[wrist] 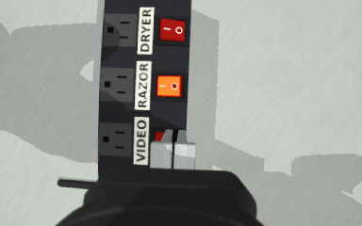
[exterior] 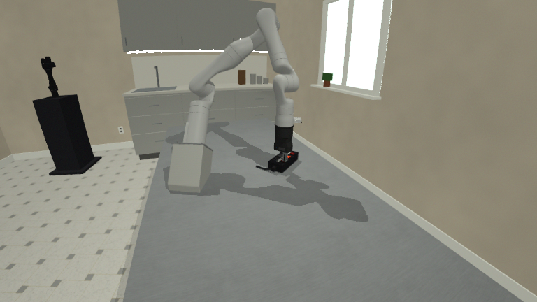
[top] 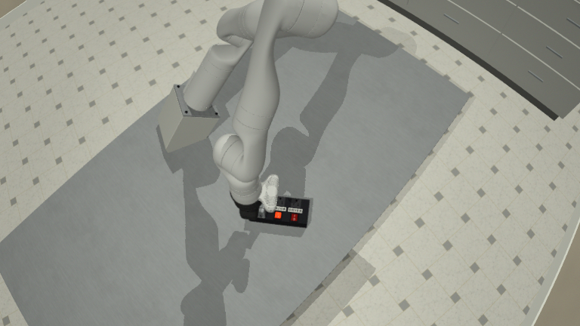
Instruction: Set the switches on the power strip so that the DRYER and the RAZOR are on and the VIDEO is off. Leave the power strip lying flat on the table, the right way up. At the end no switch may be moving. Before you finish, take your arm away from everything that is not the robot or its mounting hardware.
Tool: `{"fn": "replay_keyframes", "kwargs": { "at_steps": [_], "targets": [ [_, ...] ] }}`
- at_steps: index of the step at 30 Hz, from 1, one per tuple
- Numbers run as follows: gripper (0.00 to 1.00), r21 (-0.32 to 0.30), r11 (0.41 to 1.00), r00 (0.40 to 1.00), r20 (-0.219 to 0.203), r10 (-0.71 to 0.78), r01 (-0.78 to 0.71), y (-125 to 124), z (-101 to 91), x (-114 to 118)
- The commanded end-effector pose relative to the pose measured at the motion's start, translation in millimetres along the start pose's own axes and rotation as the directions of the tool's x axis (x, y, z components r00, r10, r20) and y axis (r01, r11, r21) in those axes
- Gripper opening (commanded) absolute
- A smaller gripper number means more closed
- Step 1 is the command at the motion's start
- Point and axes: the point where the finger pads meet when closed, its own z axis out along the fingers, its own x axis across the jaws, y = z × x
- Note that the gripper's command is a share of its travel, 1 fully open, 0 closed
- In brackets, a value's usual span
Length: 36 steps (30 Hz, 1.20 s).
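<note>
A black power strip (top: 299, 221) (exterior: 277, 164) (wrist: 143, 118) lies flat on the grey table, labels up. In the wrist view its DRYER switch (wrist: 172, 30) is dark red, its RAZOR switch (wrist: 169, 87) glows bright orange, and its VIDEO switch (wrist: 160, 137) shows only a dark red corner behind my fingers. My gripper (wrist: 175, 143) (exterior: 282, 156) is shut and empty, its fingertips pressed down on the VIDEO switch. In the top view the RAZOR switch (top: 277, 215) looks bright and the DRYER switch (top: 294, 217) darker, while the wrist hides the VIDEO end.
The arm's base block (top: 184, 122) (exterior: 189, 168) stands on the grey table (top: 363, 126) (exterior: 245, 243). The strip's cord stub (wrist: 75, 183) sticks out at the VIDEO end. A wall runs along the table's right side (exterior: 455, 124). A black pedestal with a small black robot arm stands on the floor.
</note>
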Motion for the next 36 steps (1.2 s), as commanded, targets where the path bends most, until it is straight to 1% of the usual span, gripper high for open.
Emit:
{"fn": "replay_keyframes", "kwargs": {
  "at_steps": [1, 26, 30, 36],
  "targets": [
    [0.00, -0.001, 1.000, 1.000, 0.001, 0.000, 0.000, 0, 0.7, 0],
    [0.00, -0.001, 1.000, 1.000, 0.001, 0.000, 0.000, 0, 0.6, 0],
    [0.00, -0.001, 1.000, 1.000, 0.001, 0.000, 0.000, 0, -4.7, 0],
    [0.00, -0.001, 1.000, 1.000, 0.001, 0.000, 0.000, 0, -21.4, 0]
  ]
}}
